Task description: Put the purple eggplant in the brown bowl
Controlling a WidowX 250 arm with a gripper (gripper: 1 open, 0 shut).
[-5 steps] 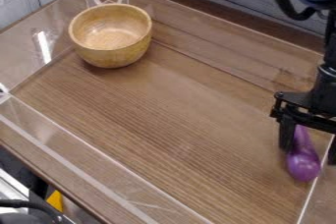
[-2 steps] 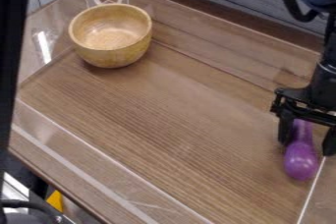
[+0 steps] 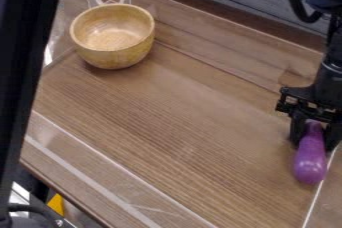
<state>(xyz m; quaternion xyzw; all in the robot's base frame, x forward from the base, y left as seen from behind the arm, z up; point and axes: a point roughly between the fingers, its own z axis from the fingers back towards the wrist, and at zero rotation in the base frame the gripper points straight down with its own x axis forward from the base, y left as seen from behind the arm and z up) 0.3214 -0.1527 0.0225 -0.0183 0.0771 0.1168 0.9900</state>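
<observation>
Here, in the single camera view, the gripper [image 3: 313,124] hangs at the right edge of the frame, pointing straight down, its black fingers pinched onto the upper end of the purple eggplant [image 3: 310,157]. The eggplant lies lengthwise on the wooden table [image 3: 174,102] at lower right. The brown bowl [image 3: 114,35] sits upright at upper left, well apart from the eggplant.
</observation>
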